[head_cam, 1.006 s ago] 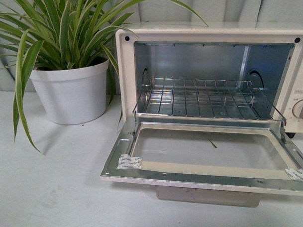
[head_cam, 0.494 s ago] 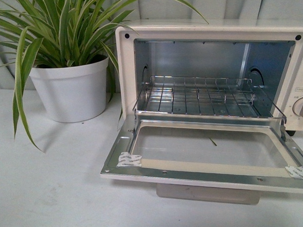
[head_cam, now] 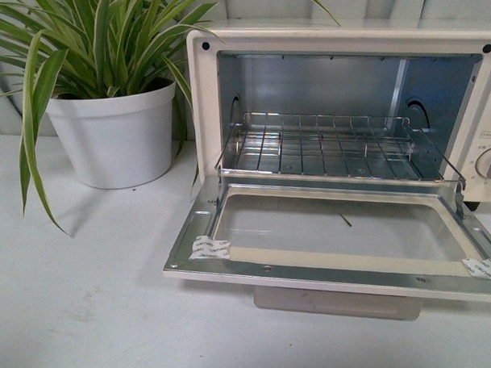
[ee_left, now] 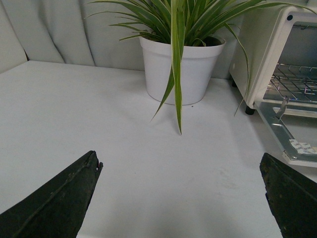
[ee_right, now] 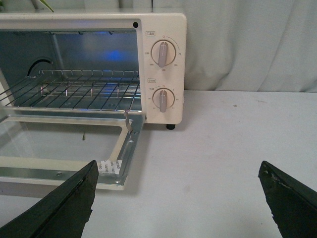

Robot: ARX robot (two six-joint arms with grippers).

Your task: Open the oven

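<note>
The cream-white oven stands on the white table with its glass door dropped flat open toward me. The wire rack shows inside. The bar handle shows under the door's front edge. No arm shows in the front view. My left gripper is open and empty over bare table, left of the oven. My right gripper is open and empty over the table, off the door's right front corner. Two knobs show on the oven's right panel.
A spider plant in a white pot stands left of the oven, and it also shows in the left wrist view. Long leaves hang over the table. A pale curtain hangs behind. White tape tabs sit on the door's corners.
The whole front view has shifted slightly: the oven and plant sit a little higher in frame. The door lies open in all three frames.
</note>
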